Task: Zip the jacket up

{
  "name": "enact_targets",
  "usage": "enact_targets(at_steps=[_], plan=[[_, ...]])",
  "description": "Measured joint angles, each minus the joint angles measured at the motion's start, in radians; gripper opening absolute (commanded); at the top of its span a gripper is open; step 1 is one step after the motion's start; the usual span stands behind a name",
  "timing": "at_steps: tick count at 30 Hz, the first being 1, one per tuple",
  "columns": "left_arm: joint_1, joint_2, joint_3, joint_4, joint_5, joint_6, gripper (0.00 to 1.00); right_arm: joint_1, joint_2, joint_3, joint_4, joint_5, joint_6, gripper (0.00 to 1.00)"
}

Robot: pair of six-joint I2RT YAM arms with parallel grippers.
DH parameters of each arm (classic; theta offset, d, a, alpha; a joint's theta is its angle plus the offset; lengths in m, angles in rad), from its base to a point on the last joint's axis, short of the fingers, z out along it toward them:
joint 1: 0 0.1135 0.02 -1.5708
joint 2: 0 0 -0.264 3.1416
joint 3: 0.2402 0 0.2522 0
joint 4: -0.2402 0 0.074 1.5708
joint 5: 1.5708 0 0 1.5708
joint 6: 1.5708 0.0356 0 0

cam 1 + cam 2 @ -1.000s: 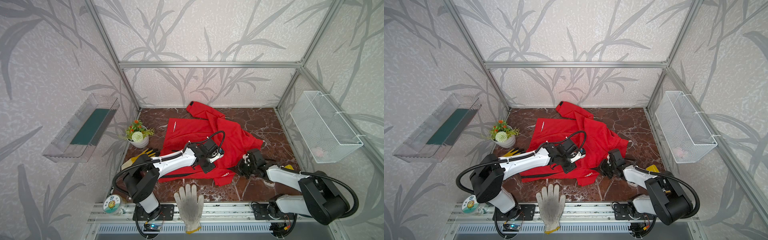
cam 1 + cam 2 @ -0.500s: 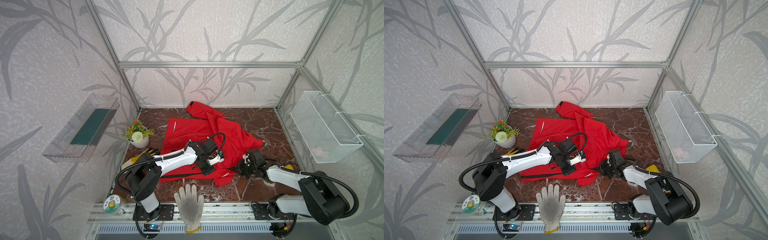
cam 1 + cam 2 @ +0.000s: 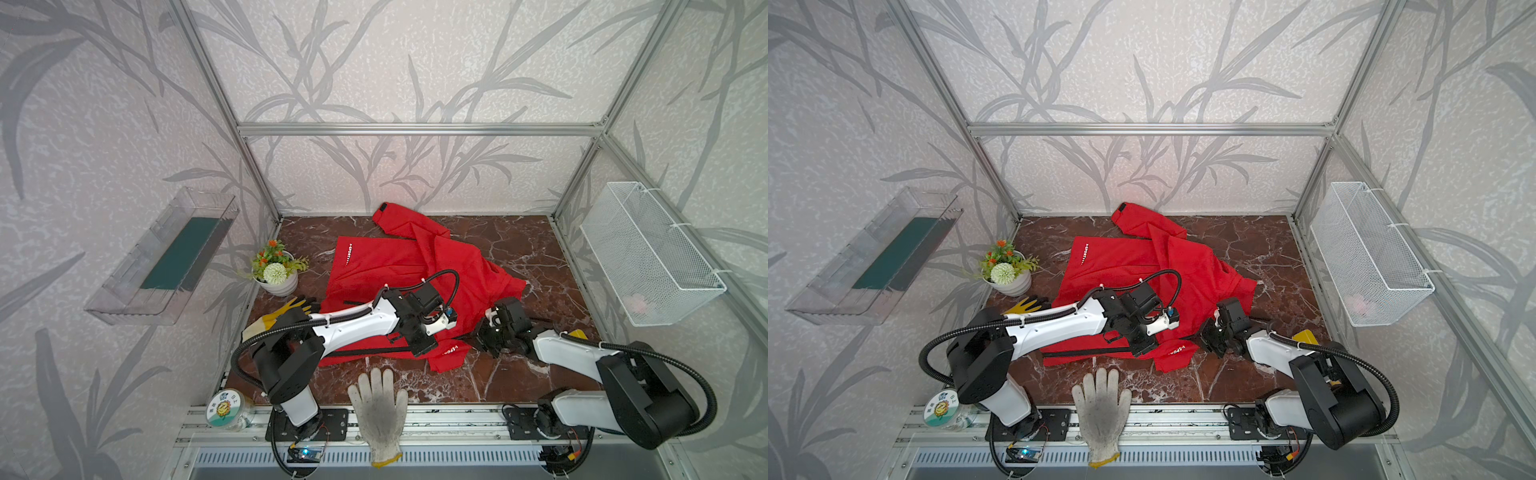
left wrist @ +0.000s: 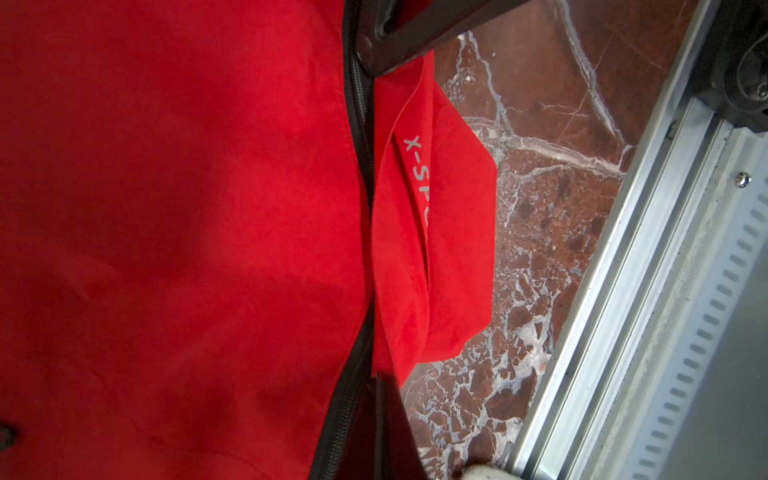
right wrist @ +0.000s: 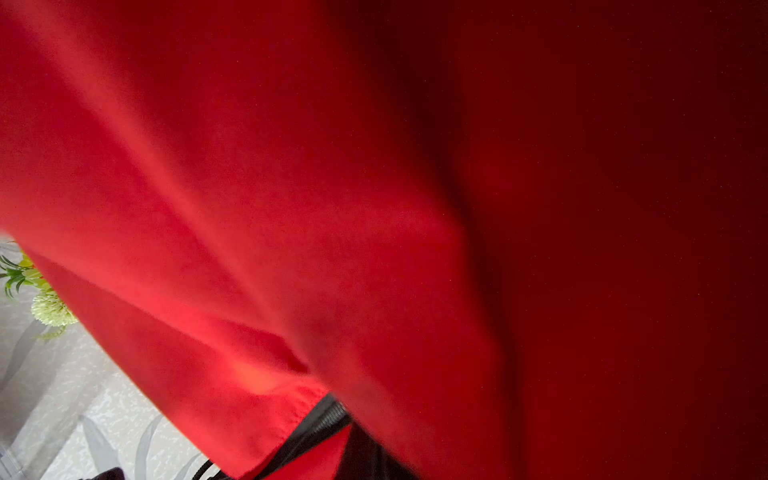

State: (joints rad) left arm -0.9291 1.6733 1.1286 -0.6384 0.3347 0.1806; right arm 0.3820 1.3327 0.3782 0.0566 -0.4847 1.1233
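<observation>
The red jacket lies spread on the marble table, its black front zipper running along the near edge. My left gripper sits low on that zipper line; in the left wrist view its fingers are spread apart at the zipper, beside a flap with white lettering. My right gripper is shut on the jacket's right end, with a black strip pulled taut towards the left gripper. Red fabric fills the right wrist view, with zipper teeth by the gripper.
A white glove lies over the front rail. A yellow glove and a flower pot sit at the left. A wire basket hangs on the right wall and a clear tray on the left wall. A small round jar stands at front left.
My left gripper has shifted a little towards the front edge along the zipper line. The right arm has stayed put.
</observation>
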Motion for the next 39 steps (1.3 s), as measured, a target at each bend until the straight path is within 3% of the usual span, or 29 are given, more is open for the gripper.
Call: enact_targets(at_steps=[21,30,39], plan=[[-0.048,0.054,-0.037,0.068,-0.010,-0.021,0.00,-0.035,0.023,-0.010,0.032,-0.056,-0.006,0.00],[-0.028,0.119,-0.080,0.161,0.017,-0.057,0.00,-0.116,0.068,-0.049,0.142,-0.135,0.013,0.00],[0.023,0.119,-0.131,0.275,0.098,-0.106,0.00,-0.196,0.166,-0.109,0.378,-0.227,0.042,0.00]])
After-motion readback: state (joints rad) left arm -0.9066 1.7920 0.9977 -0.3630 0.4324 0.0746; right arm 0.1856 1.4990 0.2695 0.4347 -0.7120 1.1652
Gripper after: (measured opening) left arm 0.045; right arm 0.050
